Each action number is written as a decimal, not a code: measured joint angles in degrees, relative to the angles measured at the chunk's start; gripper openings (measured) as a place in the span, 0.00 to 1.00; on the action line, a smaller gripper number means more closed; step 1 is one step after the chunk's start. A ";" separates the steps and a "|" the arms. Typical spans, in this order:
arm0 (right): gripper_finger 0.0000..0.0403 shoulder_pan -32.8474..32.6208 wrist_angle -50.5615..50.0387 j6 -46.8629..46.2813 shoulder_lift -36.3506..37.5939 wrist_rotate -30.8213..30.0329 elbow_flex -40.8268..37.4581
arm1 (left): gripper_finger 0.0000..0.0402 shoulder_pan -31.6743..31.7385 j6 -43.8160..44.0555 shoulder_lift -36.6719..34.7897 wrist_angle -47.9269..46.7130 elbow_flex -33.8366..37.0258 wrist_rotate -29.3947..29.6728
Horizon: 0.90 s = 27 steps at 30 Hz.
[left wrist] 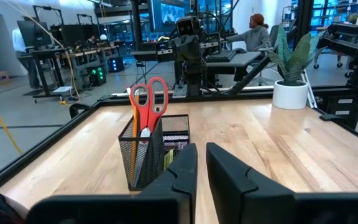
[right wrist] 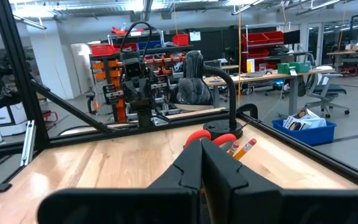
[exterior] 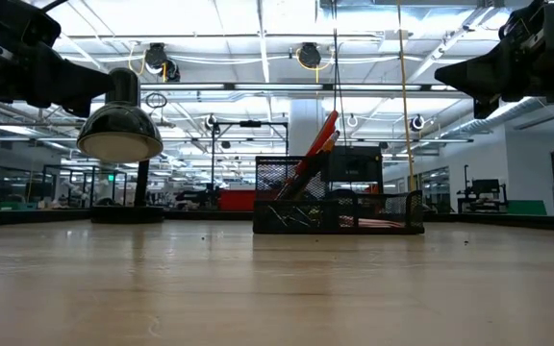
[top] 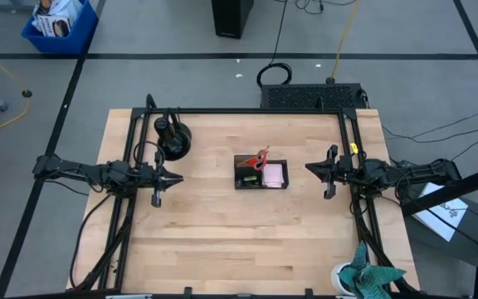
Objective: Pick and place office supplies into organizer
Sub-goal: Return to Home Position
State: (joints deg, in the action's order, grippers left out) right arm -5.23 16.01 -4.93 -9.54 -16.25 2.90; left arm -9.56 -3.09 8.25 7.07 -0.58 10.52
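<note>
— Organizer [left wrist: 142,162], where?
— Mid-table, black mesh, standing between the two grippers and touching neither.
— Left gripper [top: 177,177]?
— Hovering above the wood on the left side, pointed at the tray, well apart from it. Fingers [left wrist: 182,174] close together, only a thin slit between them, clamped on nothing.
— Right gripper [top: 310,169]?
— Mirrored on the right side, also clear of the tabletop and well apart from the tray. Fingers [right wrist: 188,165] pressed together, likewise empty.
— Scissors?
— Red-handled scissors [left wrist: 149,99] standing in the tall cup at the tray's left end, handles up, tilted out over the rim. Nearer the right gripper than the left, yet far from both.
— Pencil?
— Orange pencil [right wrist: 244,148] in that same cup, eraser end up, just beside the scissor handles.
— Pink notepad [top: 274,174]?
— Flat in the low compartment on the tray's right half, on the side toward the right gripper.
— Pens, clips, tag?
— Too small to tell inside the mesh.
— Anything else on the table?
— Black dome lamp [top: 173,137] near the left gripper, toward the far edge; white pot with green leaves [left wrist: 291,94] at the near right corner.
</note>
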 joint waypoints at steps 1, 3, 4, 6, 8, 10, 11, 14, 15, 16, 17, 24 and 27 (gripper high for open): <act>0.01 0.00 0.00 0.00 0.00 0.00 0.00 | 0.11 0.00 0.00 0.00 0.00 0.00 0.00; 0.01 0.00 0.00 0.00 0.00 0.00 0.00 | 0.11 0.00 -0.01 0.00 0.00 0.00 0.00; 0.01 0.00 0.00 0.00 0.00 0.00 0.00 | 0.11 -0.02 0.00 0.00 0.00 -0.02 0.00; 0.00 0.00 0.00 0.01 0.00 0.02 0.00 | 0.12 0.00 -0.02 0.00 0.00 -0.02 0.00; 0.00 0.00 0.00 0.00 0.00 0.02 0.00 | 0.12 0.00 0.00 0.00 0.00 -0.02 0.00; 0.01 0.00 0.00 0.01 0.00 0.02 -0.01 | 0.12 -0.02 -0.02 0.00 0.00 -0.02 0.00; 0.01 0.00 -0.01 0.01 0.00 0.02 0.00 | 0.12 -0.02 -0.02 0.00 0.02 -0.02 0.00; 0.01 0.00 -0.02 0.02 0.00 0.02 0.00 | 0.12 -0.02 -0.02 0.00 0.01 -0.02 0.00; 0.01 0.00 -0.02 0.00 0.00 0.02 0.00 | 0.12 0.00 -0.02 0.00 0.01 -0.02 0.00; 0.00 0.00 -0.01 0.02 0.00 0.02 0.00 | 0.12 0.00 -0.03 0.00 0.02 -0.02 0.02; 0.00 0.00 -0.01 0.02 0.00 0.02 0.00 | 0.12 0.00 -0.04 0.00 0.02 -0.02 0.00; 0.01 0.00 -0.01 0.01 0.00 0.02 0.00 | 0.12 -0.01 -0.04 0.00 0.01 -0.04 0.02; 0.01 0.00 -0.01 0.02 0.00 0.02 -0.01 | 0.12 0.00 -0.04 0.00 0.02 -0.04 0.02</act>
State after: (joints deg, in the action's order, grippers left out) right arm -5.23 16.00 -4.91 -9.54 -16.23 2.89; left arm -9.56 -3.14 8.25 7.09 -0.62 10.55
